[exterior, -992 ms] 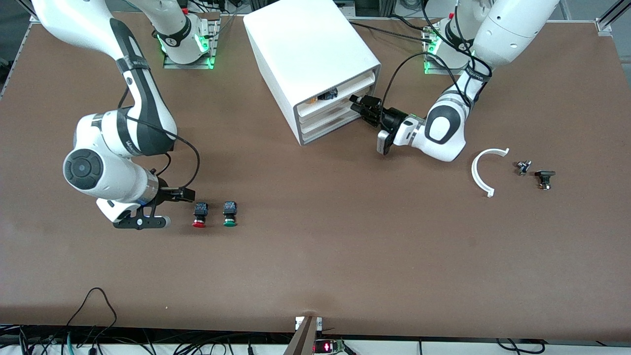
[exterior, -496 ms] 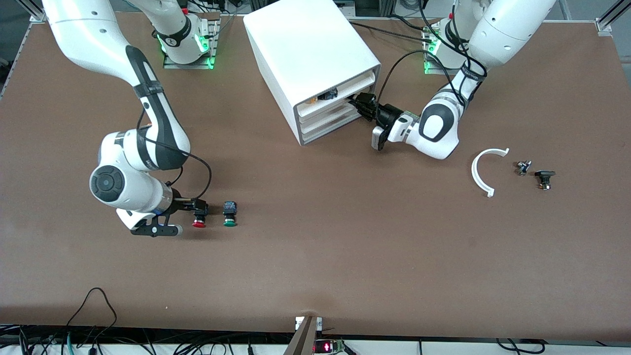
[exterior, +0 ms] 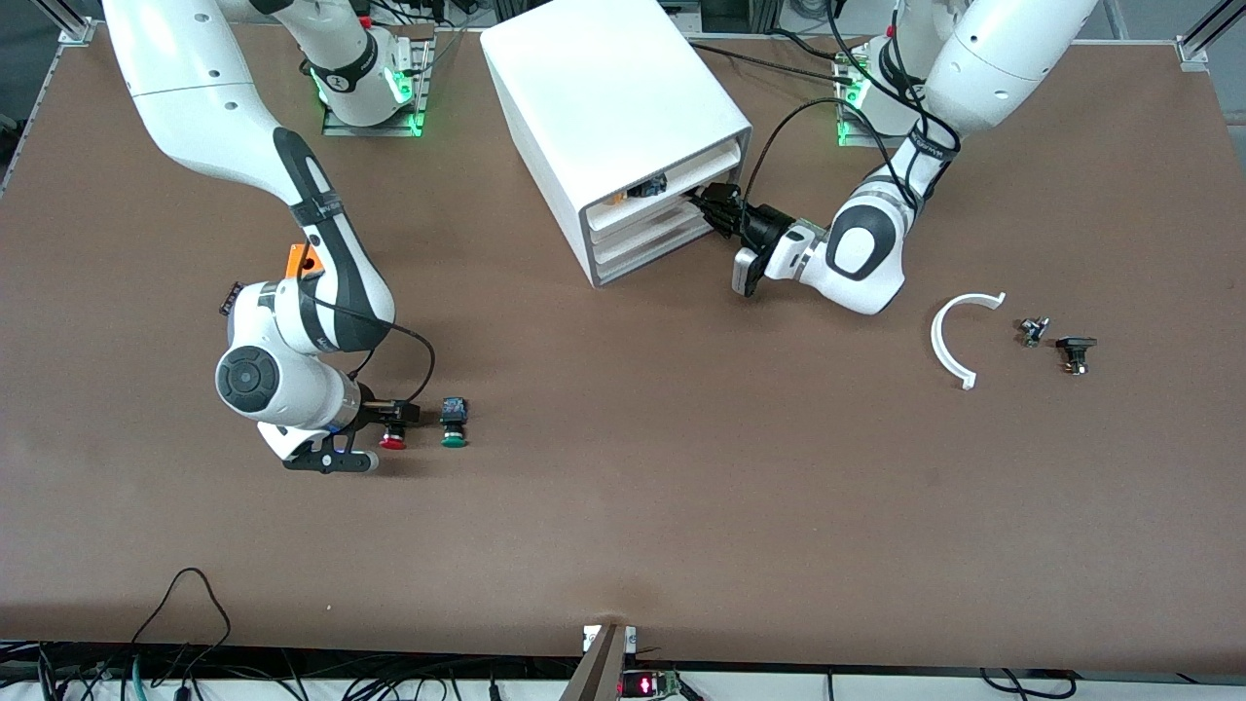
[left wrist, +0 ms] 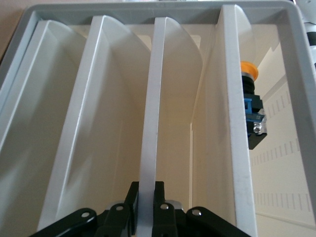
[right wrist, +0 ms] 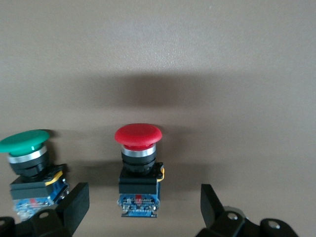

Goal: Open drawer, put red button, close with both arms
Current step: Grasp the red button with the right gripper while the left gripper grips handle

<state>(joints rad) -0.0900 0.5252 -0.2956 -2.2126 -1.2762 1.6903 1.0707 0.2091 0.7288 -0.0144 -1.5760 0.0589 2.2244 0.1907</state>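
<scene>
The red button lies on the table with its red cap toward the front camera; it also shows in the right wrist view. My right gripper is open, one finger on each side of the button's black body, not touching it. My left gripper is shut on the front lip of the drawer, the second front from the top in the white cabinet. The drawer sits in line with the lowest front.
A green-capped button lies just beside the red one, toward the left arm's end. An orange-capped button sits in the top drawer. A white curved piece and two small parts lie near the left arm's end.
My right arm has moved toward the red button, and its open fingers now straddle it. My left gripper has moved in onto the front lip of the second drawer from the top.
</scene>
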